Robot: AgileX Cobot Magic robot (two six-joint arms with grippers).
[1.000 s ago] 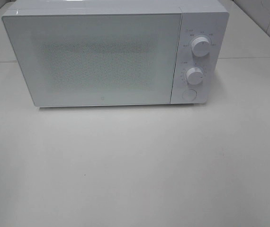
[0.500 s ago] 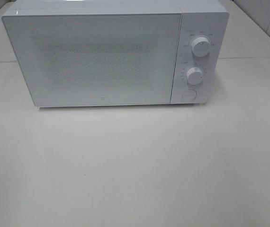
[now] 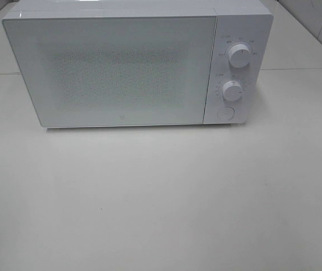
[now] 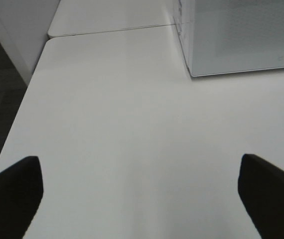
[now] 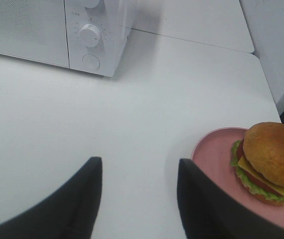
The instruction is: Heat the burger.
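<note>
We are at the very start of the task: the microwave (image 3: pixel 138 62) stands closed at the back of the white table (image 3: pixel 161 197), and nothing has been put inside as far as we can judge, because its door (image 3: pixel 116 70) is frosted and hides the interior.

The burger (image 5: pixel 269 162) sits on a pink plate (image 5: pixel 216 154) on the table, and only the right wrist camera shows it. There it lies just beside the right gripper (image 5: pixel 139 196), well apart from the microwave.

The left gripper (image 4: pixel 142 191) has its fingers spread wide over bare table, near the microwave's left front corner, and it holds nothing. The right gripper's fingers stand at a middle width with only table between them, so they are empty too.

In our judgement the step in hand is opening the door. We see no handle, so the round button (image 3: pixel 225 113) under the two knobs probably releases it. The next move then calls for a press on that button, or a pull at the door edge, before the plate is lifted.
</note>
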